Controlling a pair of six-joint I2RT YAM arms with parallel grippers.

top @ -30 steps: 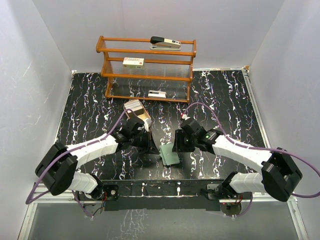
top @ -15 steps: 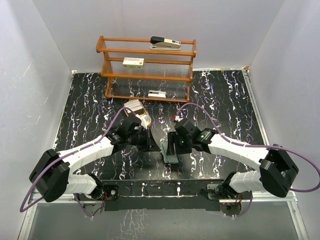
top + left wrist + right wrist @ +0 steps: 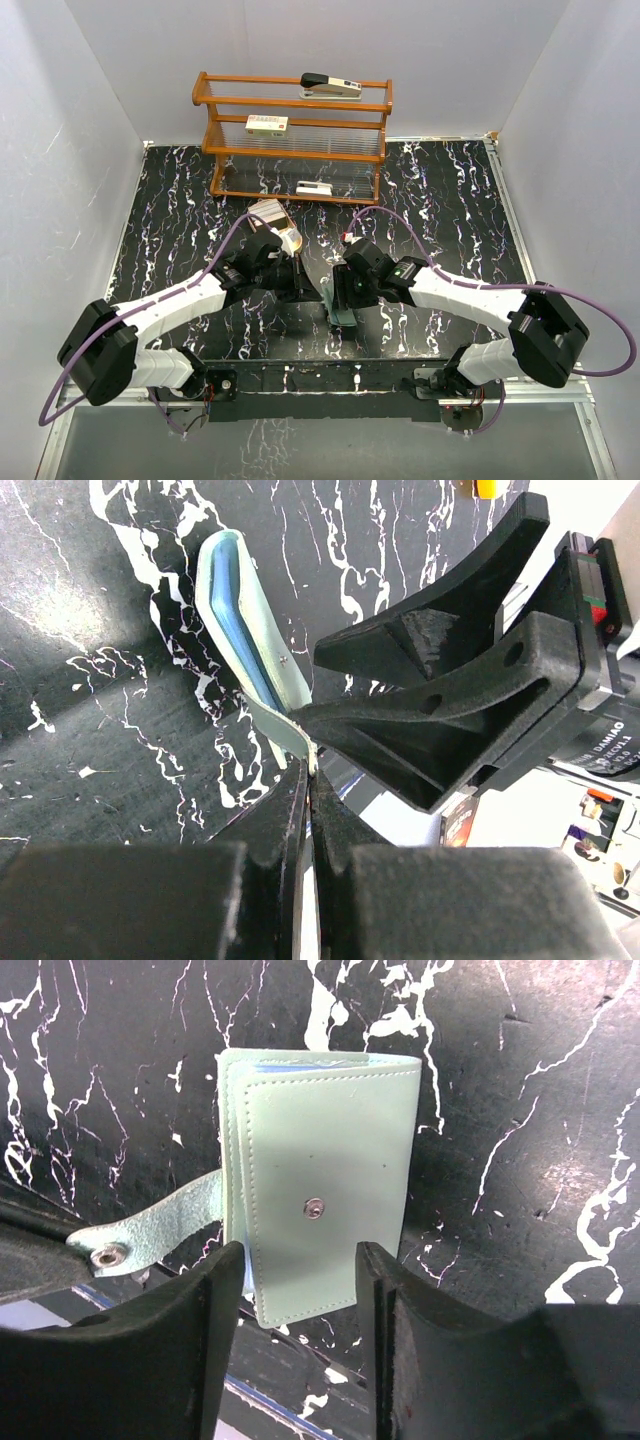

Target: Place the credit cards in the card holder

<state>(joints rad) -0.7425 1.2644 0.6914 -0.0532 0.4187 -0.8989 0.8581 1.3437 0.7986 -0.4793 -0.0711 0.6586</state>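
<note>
The card holder [image 3: 330, 1190] is a pale green wallet, folded shut, with its snap dot facing the right wrist camera. It stands on edge on the black marbled table [image 3: 180, 220], between the two grippers [image 3: 344, 305]. My left gripper [image 3: 310, 770] is shut on the holder's strap [image 3: 150, 1235], next to the strap's snap. My right gripper [image 3: 300, 1260] is open and straddles the holder's lower edge, with a gap on the right side. The credit cards [image 3: 266, 212] lie stacked in a tan tray behind my left wrist, partly hidden.
A wooden rack [image 3: 295, 140] stands at the back, with a stapler [image 3: 330, 85] on top and white labelled boxes [image 3: 267, 124] on its shelves. The tan tray [image 3: 290, 238] sits just behind the left gripper. White walls close in both sides.
The right gripper moved left onto the card holder and spread its fingers wider. The holder went from lying spread out to standing folded and narrow. The left gripper kept its grip on the strap.
</note>
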